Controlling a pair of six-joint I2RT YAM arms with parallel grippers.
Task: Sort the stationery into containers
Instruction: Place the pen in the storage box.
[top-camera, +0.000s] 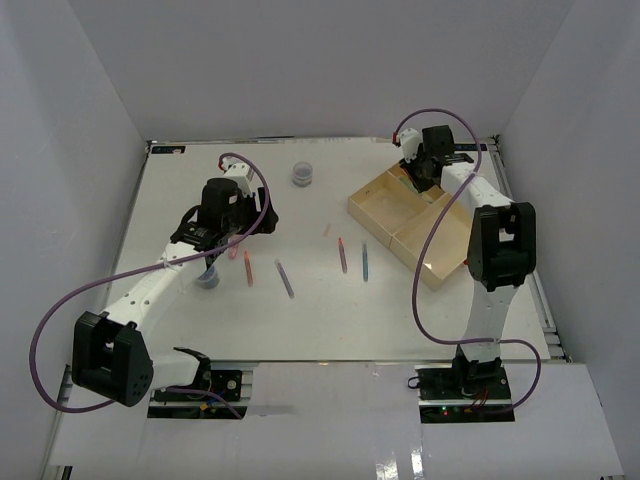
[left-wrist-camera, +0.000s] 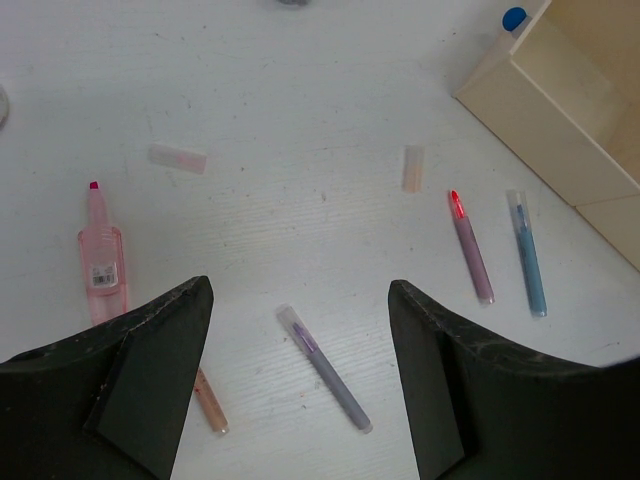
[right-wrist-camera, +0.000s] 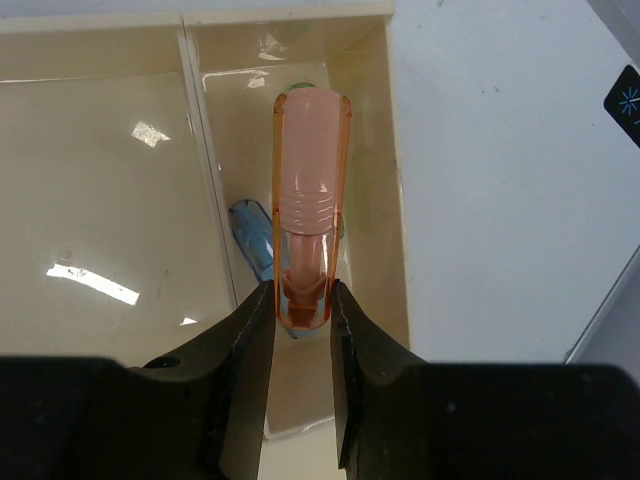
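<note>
1. While the white worktop (top-camera: 300, 330) carries everything, its largest load is the beige tray (top-camera: 440, 258). The tray lies slantwise near the far right corner and is divided into three compartments.
2. The left hand (left-wrist-camera: 300, 288) hangs over the left half of the worktop, fingers spread wide with nothing between them.
3. The right hand (right-wrist-camera: 300, 290) is over the tray's end compartment nearest the far edge. Its fingers are drawn narrow and pinch the orange piece (right-wrist-camera: 310, 150) by its near end. I cannot tell whether the piece touches the compartment floor.
4. One grey tub (top-camera: 302, 175) stands near the middle of the far edge. A second grey tub (top-camera: 207, 279) sits at the left, partly hidden by the left arm.
5. The purple pen (left-wrist-camera: 325, 368) lies on the worktop just below the open left fingers. A red-tipped pen (left-wrist-camera: 470, 250) and a blue pen (left-wrist-camera: 526, 255) lie side by side, apart, near the tray's wall.
6. An orange pen (left-wrist-camera: 212, 402) is half hidden under the left finger.
7. The pink highlighter (left-wrist-camera: 102, 262) lies just beyond that same finger.
8. A blue piece (right-wrist-camera: 252, 235) lies in the end compartment against its divider, below the held piece.
9. Two pale caps (left-wrist-camera: 177, 158) lie separately farther out on the worktop.
</note>
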